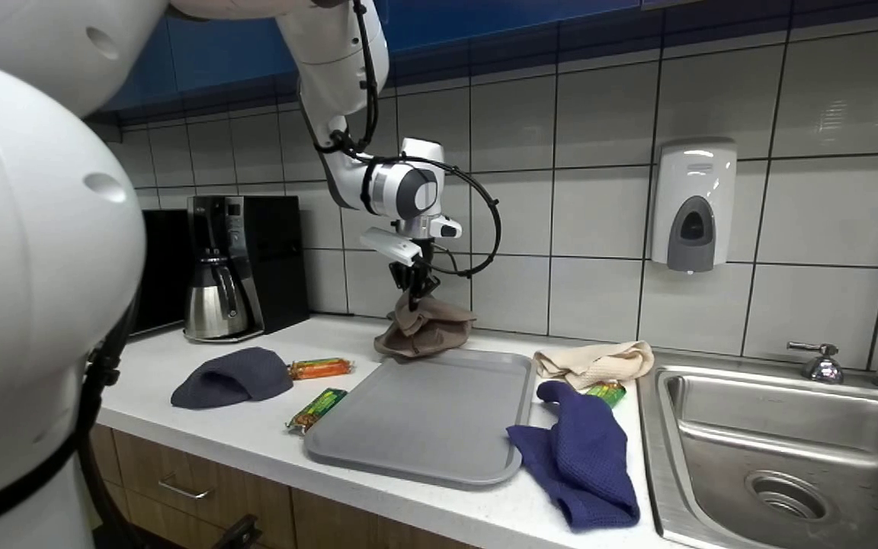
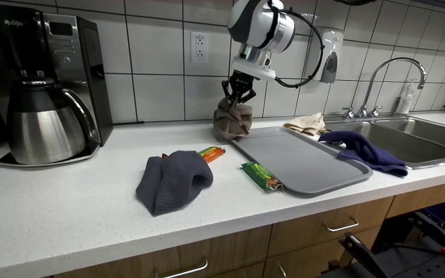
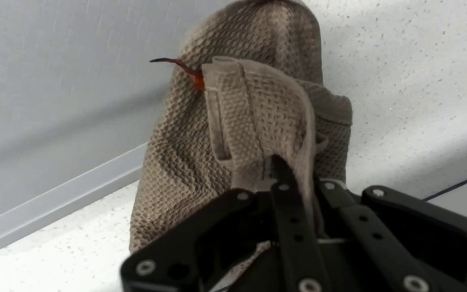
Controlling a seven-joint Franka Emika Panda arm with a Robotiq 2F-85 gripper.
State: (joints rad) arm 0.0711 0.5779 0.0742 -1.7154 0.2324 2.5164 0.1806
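Note:
My gripper (image 1: 414, 299) is shut on a fold of a brown waffle-weave cloth (image 1: 439, 335), near the tiled wall. In the wrist view the gripper (image 3: 298, 178) comes in from the bottom, and the cloth (image 3: 168, 178) bunches up around its fingertips, partly hiding them. A small red-orange tag (image 3: 198, 80) pokes out at the fold. From the gripper (image 2: 233, 101) the brown cloth (image 2: 233, 122) hangs over the back left corner of a grey tray (image 2: 303, 154); whether its underside touches the counter or tray I cannot tell.
A dark grey cloth (image 2: 176, 183), an orange-wrapped bar (image 1: 321, 369) and a green-wrapped bar (image 1: 317, 409) lie left of the tray. To its right are a cream cloth (image 1: 599, 362), a purple-blue cloth (image 1: 588, 454), another green wrapper (image 1: 608, 393) and the sink (image 1: 664, 457). A coffee maker (image 2: 52, 112) stands left.

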